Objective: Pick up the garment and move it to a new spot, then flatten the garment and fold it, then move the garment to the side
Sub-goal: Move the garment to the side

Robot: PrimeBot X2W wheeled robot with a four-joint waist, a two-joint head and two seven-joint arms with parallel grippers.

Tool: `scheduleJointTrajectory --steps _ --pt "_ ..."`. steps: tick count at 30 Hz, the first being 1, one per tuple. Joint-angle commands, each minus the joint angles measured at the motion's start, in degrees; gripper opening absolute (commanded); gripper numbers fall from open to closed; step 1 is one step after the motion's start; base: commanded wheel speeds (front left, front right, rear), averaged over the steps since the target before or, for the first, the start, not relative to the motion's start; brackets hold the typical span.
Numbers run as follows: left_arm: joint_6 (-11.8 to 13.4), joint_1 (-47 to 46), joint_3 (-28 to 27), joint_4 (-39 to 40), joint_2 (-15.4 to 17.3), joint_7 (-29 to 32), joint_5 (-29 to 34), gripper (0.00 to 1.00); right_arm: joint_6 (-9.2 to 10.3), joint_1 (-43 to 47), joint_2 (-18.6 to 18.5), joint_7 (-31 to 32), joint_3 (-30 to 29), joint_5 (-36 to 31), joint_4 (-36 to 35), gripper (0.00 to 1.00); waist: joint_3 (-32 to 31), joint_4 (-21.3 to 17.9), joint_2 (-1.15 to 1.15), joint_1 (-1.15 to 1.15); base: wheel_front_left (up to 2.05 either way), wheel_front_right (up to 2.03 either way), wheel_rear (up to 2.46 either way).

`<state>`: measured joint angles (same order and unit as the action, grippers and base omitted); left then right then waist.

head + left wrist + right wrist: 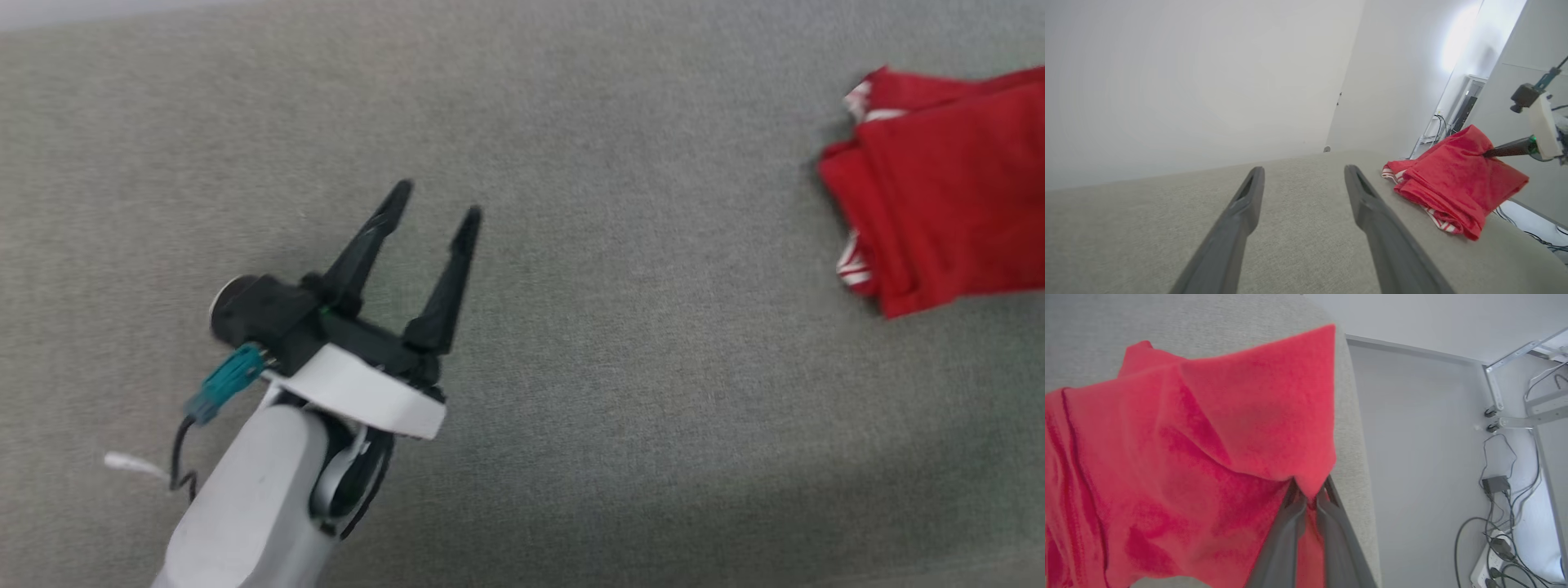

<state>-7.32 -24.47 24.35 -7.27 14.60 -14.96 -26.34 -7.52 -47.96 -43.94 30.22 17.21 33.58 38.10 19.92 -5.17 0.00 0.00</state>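
- Red knit garment (pixel 955 188) lies folded near the right edge of the grey fabric surface (pixel 571 327), with red-and-white striped trim showing along its left side.
- The right gripper (pixel 1309 493) is pinched closed on a fold of the garment, and the cloth stands up in a peak there.
- The left gripper (pixel 437 204) hovers over bare fabric, well apart from the garment, its fingers spread wide and holding nothing.

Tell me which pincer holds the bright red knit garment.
The right pincer: it is shut on an edge of the bright red knit garment, while the left pincer stands open, apart from it.
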Motion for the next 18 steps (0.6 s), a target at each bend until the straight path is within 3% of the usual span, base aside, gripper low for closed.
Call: scheduleJointTrajectory --steps 1,9,18 --pt "-0.2 -2.0 1.3 -0.2 0.0 -0.3 -0.2 1.0 0.07 -1.9 -0.2 -1.9 -0.3 -2.1 2.0 0.0 1.7 -1.0 0.0 0.0 0.0 0.0 0.0" --pt "-0.2 -6.7 5.3 -0.6 -0.7 -0.3 -0.2 1.0 0.07 -6.7 0.9 -8.3 -1.8 -10.1 10.6 0.0 4.6 -0.3 0.0 0.0 0.0 0.0 0.0" --pt "-0.2 -9.4 6.4 -0.5 -1.7 -0.3 -0.7 1.0 0.07 -11.0 5.1 -15.7 -5.5 -17.7 22.8 0.0 7.1 2.6 0.0 0.0 0.0 0.0 0.0"
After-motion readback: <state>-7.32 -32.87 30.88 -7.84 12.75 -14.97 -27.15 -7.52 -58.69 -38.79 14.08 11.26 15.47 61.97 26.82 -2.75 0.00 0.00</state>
